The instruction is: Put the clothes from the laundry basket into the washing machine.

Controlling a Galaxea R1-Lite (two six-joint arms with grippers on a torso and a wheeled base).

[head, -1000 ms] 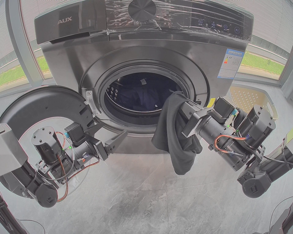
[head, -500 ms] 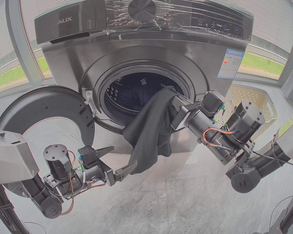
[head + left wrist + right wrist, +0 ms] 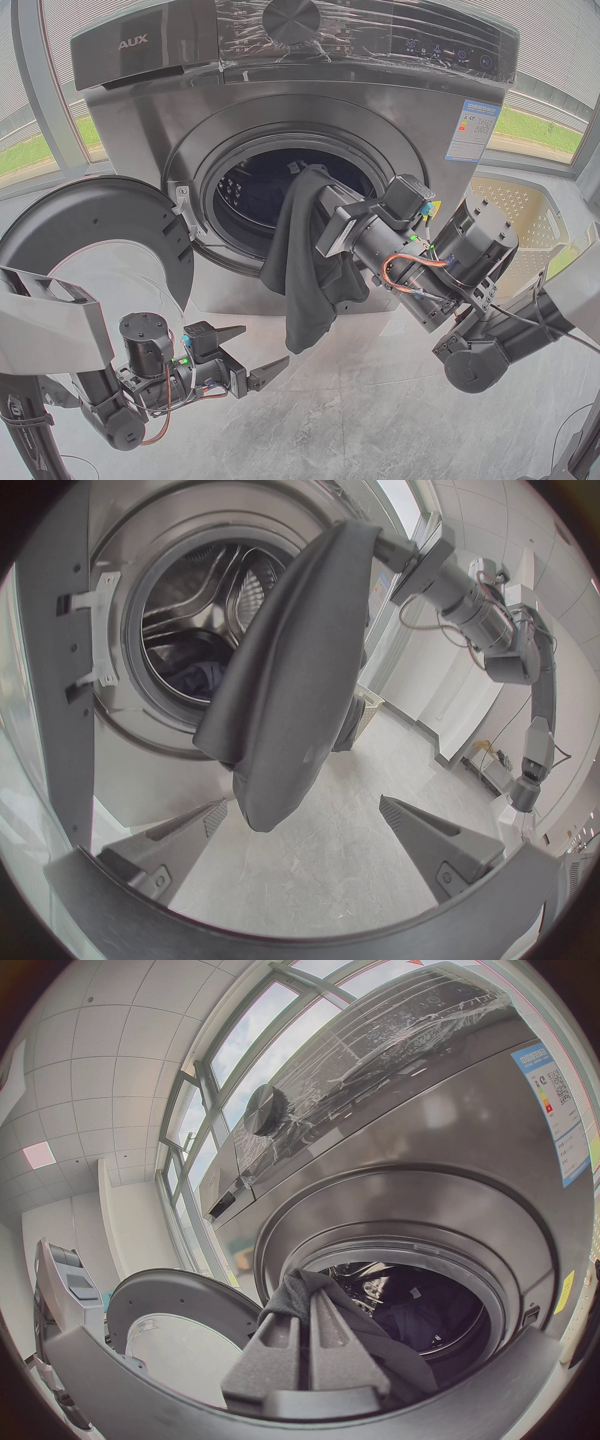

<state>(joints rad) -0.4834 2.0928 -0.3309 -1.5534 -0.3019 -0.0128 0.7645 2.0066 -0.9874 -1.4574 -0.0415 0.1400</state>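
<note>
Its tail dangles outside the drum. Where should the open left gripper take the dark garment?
Probably the hanging bottom fold of the dark garment, from below with the left gripper: it dangles free there, while the right gripper clamps its top.

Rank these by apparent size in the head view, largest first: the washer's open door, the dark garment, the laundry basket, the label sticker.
1. The open door, largest even though partly covered.
2. The dark garment.
3. The laundry basket; it is partly hidden, so its rank against the garment is unsure.
4. The label sticker, clearly smallest.
</note>
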